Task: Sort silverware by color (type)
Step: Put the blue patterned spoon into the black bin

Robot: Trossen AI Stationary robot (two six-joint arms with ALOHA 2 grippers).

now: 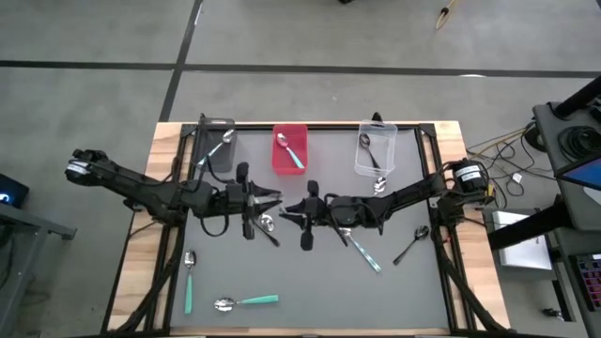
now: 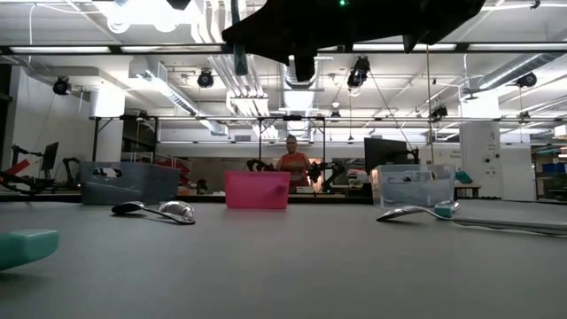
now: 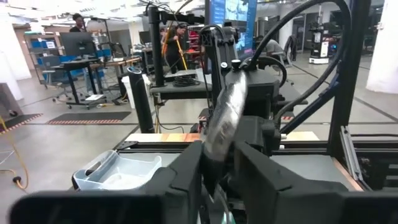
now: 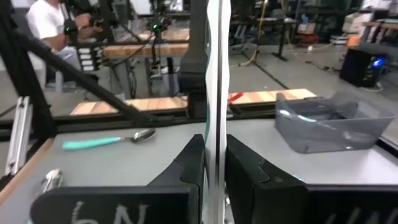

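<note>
Silverware (image 1: pixel 246 301) lies scattered over the worktop (image 1: pixel 310 282). One teal-handled spoon (image 1: pixel 189 278) is near the left edge and another lies along the front edge. At the back edge stand the grey bin (image 1: pixel 218 150), the red bin (image 1: pixel 289 150) and the clear bin (image 1: pixel 377 150), each with at least one spoon inside.

In the middle of the worktop the two arms meet tip to tip. The left tool (image 1: pixel 272 201) has a shiny spoon (image 3: pixel 225 112) standing up between its fingers (image 3: pixel 186 177). I cannot tell if they press on it or stand a little apart. The right tool (image 1: pixel 293 208) is clamped on a thin pale handle (image 4: pixel 216 74), seen edge-on between its fingers (image 4: pixel 245 168).

This looks like a handover of one spoon, though I cannot be sure it is the same piece. To do it well, one tool should keep a firm hold until the other has fully let go. The arm should then pull straight away, so that the spoon does not twist or drop.

Toward the right edge, a black spoon (image 1: pixel 411 244) and a teal one (image 1: pixel 362 253) wait unsorted.
</note>
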